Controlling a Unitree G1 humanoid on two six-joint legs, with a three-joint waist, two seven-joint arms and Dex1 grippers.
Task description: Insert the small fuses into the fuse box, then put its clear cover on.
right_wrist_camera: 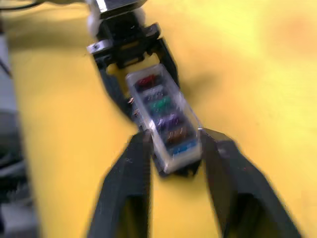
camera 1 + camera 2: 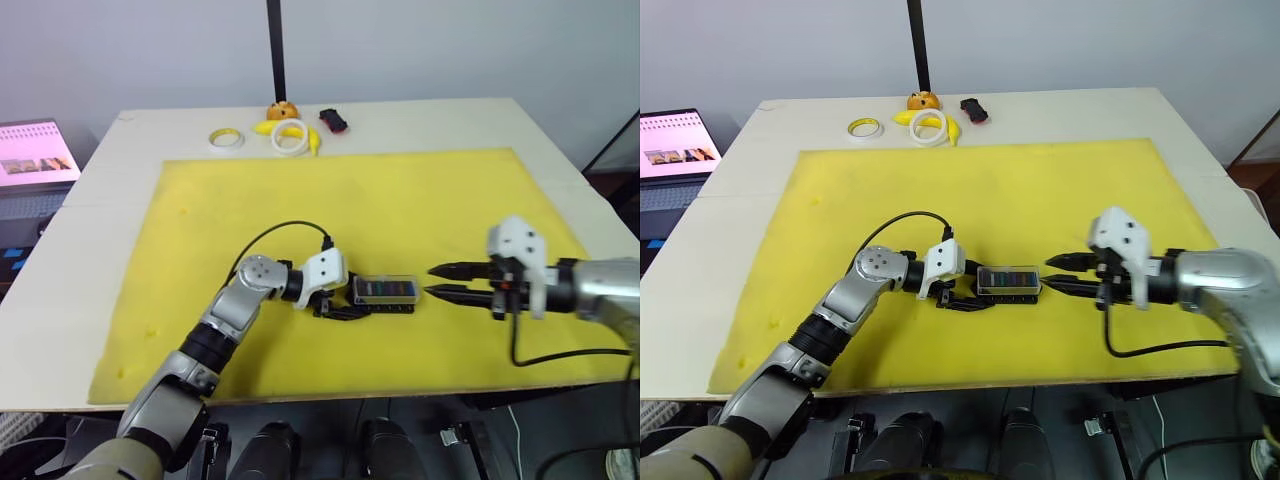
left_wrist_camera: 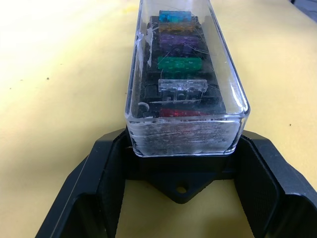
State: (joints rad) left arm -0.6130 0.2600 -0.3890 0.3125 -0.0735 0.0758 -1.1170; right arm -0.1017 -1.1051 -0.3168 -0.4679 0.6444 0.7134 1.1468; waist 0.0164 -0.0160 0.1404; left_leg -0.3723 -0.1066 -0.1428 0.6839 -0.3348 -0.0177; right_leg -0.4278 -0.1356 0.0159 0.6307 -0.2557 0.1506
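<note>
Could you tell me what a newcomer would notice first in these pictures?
The fuse box lies mid-mat under its clear cover, coloured small fuses showing through. The left claw and right claw, the left closed on the box and the right open, flank its two ends on the yellow mat.

Fuse box flat on mat, fuses seated, clear cover on.

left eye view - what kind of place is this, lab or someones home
Most likely a lab or test bench, not a home. A pale table carries a yellow foam mat as a work surface, a laptop sits open beside it, and tape rings lie at the far edge with other props.
</note>
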